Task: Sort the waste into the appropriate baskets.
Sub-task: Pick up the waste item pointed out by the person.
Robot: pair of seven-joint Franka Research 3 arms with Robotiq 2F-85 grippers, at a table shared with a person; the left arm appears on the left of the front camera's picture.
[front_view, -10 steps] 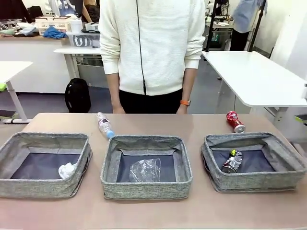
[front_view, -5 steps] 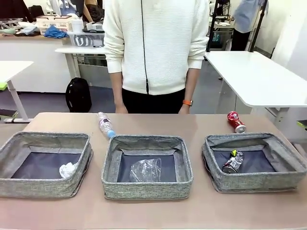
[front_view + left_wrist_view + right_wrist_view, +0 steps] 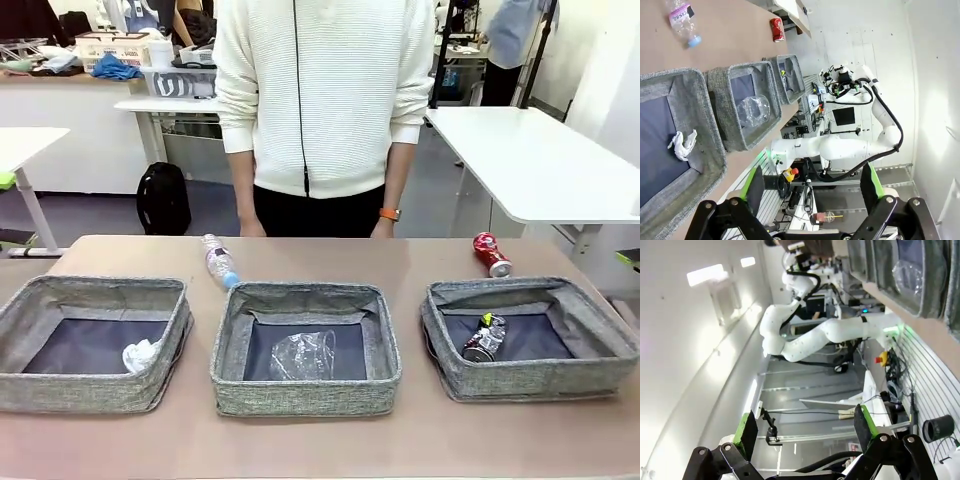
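On the table stand three grey baskets: left, middle and right. A white paper wad lies in the left one, a clear plastic cup in the middle one, a crushed dark can in the right one. The small bottle with a blue cap lies on the table behind the middle basket. The crushed red can lies behind the right basket. My left gripper is open and empty, off the near side of the baskets. My right gripper is open and empty too, far from the cup.
A person in a white sweater stands at the table's far edge, hands down behind it. In the left wrist view the bottle, red can and paper wad all show. Bare tabletop runs in front of the baskets.
The person has shifted slightly to the right. The waste, the baskets and both grippers have stayed as they were.
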